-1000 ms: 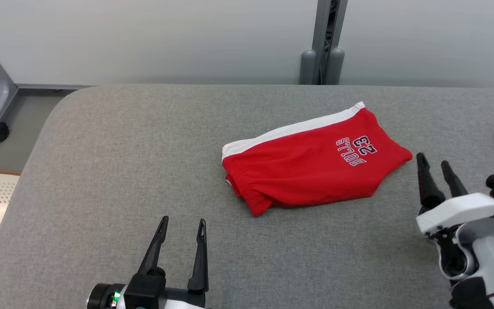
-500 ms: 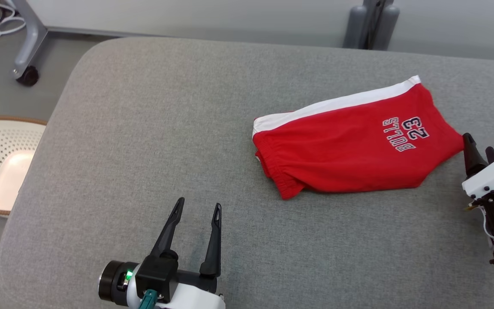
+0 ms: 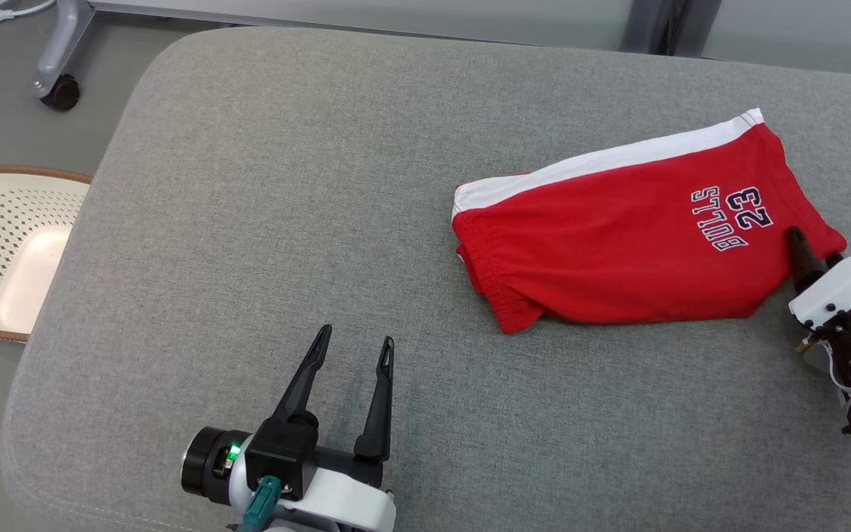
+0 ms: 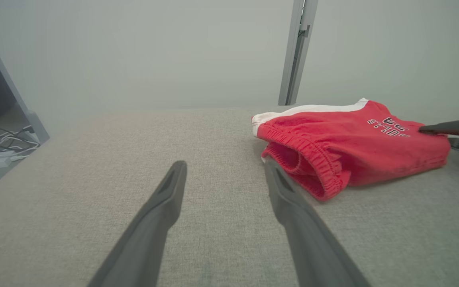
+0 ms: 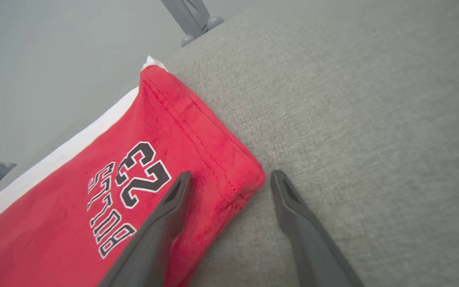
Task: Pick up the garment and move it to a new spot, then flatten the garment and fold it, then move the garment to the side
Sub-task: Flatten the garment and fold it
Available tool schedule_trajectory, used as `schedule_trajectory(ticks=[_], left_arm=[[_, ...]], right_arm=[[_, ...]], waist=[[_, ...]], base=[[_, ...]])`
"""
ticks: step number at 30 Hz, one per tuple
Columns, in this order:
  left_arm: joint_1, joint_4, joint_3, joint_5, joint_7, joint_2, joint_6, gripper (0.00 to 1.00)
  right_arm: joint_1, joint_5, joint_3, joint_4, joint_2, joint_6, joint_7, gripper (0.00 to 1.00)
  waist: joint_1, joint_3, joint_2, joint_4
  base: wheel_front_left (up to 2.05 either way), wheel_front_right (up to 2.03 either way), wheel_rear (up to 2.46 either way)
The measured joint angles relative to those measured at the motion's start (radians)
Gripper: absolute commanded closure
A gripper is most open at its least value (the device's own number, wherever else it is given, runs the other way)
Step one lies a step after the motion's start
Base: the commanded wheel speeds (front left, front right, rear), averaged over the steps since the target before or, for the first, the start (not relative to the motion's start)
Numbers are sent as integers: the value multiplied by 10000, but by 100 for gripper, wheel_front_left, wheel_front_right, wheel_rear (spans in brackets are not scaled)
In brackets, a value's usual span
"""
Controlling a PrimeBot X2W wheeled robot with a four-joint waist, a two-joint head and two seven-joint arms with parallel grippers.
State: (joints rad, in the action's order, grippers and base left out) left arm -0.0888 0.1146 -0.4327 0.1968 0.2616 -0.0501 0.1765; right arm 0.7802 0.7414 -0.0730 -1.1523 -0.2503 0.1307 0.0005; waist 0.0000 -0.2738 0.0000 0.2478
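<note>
Garment: we find red shorts [image 3: 640, 229] with a white side stripe and the print "BULLS 23", folded and lying flat on the right half of the table, elastic waistband towards the left

Table: grey fabric-covered top [image 3: 285, 185] with rounded corners; the garment rests on it well apart from the left edge

Left gripper [image 3: 357, 336]: we note its two dark fingers spread apart, holding nothing, above bare table at the near edge; in its wrist view the waistband opening lies just beyond the right-hand fingertip, apart from it

Right gripper [image 3: 813, 247]: fingers spread wide at the garment's right near corner; in its wrist view [image 5: 231, 174] one finger lies over the red cloth beside the print, the other over bare table, with the hemmed corner between them; nothing is pinched

Contact: we cannot tell whether the finger over the cloth touches it

Surroundings: a perforated cream basket [image 3: 26, 176] stands on the floor left of the table; a castor wheel [image 3: 60, 94] shows beyond the far left corner
</note>
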Motion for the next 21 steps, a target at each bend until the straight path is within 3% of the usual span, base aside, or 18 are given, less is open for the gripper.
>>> schedule_trajectory(ticks=[2,4,5,6,21], left_arm=[[0,58,-12,-13,0,-2,-15,0],[0,86,-8,-15,0,0,-40,0],[0,100,-6,-25,0,-2,-46,0],[0,109,-6,-33,0,-2,-54,0],[6,127,186,-169,0,2,-96,0]], right_arm=[[4,125,-67,-29,13,0,46,53],[4,267,-105,-65,6,0,56,72],[2,337,-130,-59,0,0,19,92],[-2,395,-155,-38,0,0,-44,100],[-994,1710,-872,1060,90,2,-1467,100]], waist=[[0,16,0,25],[0,33,0,41],[0,34,0,45],[0,35,0,44],[0,310,0,-635]], base=[[0,0,0],[0,0,0],[0,0,0],[0,0,0],[0,0,0]])
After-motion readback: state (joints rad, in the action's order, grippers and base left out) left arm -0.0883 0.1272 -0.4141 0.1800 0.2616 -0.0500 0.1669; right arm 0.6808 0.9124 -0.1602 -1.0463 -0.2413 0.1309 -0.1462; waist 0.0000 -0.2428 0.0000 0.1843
